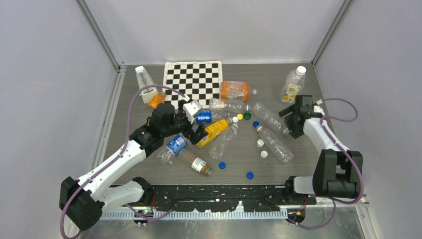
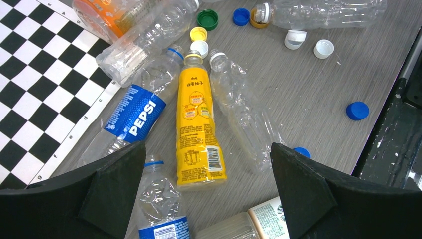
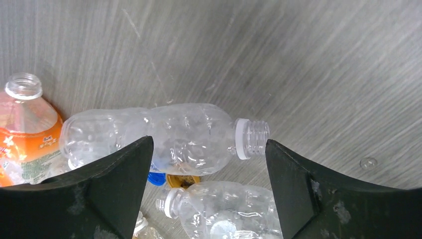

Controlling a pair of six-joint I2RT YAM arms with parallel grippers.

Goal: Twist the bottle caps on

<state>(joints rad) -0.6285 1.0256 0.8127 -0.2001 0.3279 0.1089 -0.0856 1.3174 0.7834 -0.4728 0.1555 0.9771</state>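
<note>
While left gripper [image 2: 206, 147] hangs spread, bottle caps [image 2: 198, 34] lie ahead of it; right gripper [image 3: 209, 141] spread.

Robot lab, grey-walled enclosure [image 1: 214, 30], checkerboard mat [image 1: 193, 82]

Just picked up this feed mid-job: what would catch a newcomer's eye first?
A jumble of plastic bottles lies mid-table: the yellow-labelled bottle sits below the open left gripper, with the Pepsi bottle beside it. A blue cap, a white cap and others lie loose around them. The checkerboard mat at the back also stands out.
</note>
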